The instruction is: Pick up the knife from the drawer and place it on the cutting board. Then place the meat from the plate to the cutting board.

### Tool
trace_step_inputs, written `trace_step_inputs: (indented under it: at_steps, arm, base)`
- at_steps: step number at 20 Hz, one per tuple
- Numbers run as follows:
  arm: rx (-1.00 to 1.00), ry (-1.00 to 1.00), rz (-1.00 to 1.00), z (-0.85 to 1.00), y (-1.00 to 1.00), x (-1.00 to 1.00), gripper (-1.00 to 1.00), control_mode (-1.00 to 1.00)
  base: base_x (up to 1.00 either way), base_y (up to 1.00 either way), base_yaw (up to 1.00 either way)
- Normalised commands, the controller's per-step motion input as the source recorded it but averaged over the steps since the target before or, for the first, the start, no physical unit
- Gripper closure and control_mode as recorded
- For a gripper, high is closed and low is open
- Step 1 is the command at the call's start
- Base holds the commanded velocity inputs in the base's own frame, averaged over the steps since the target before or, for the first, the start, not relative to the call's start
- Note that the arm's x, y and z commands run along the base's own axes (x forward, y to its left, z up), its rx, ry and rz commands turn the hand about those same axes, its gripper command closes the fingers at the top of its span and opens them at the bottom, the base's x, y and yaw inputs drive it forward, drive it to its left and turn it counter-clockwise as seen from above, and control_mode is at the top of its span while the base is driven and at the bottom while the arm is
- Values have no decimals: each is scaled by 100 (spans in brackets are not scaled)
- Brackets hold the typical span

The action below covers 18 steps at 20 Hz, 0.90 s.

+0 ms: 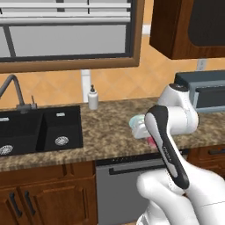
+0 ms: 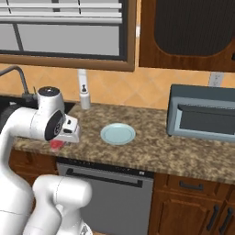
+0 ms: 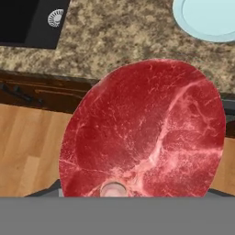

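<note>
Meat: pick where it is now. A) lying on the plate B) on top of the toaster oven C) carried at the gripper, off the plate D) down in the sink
C: the meat hangs at the gripper near the counter's front edge, while the plate lies bare.

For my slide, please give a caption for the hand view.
Raw meat held close at the hand, above the counter edge; empty plate behind.

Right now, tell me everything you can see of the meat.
The meat is a red-pink raw steak, oval, with whitish marbling. It hangs in the pincer off the pale blue-green plate, over the front edge of the granite counter, with cabinet fronts and wooden floor below it.
</note>
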Motion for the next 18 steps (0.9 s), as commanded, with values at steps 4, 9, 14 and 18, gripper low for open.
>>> trace_step_inputs:
  at_steps: [4, 9, 14, 18]
  arm:
    - [0, 0, 0, 0, 0, 0, 100, 100]
    - [0, 0, 0, 0, 0, 0, 100, 100]
    - [0, 0, 0, 0, 0, 0, 100, 100]
    - [0, 0, 0, 0, 0, 0, 100, 100]
  base:
    - [-33, 60, 7]
    - [-10, 80, 32]
    - [0, 98, 29]
    - [0, 100, 23]
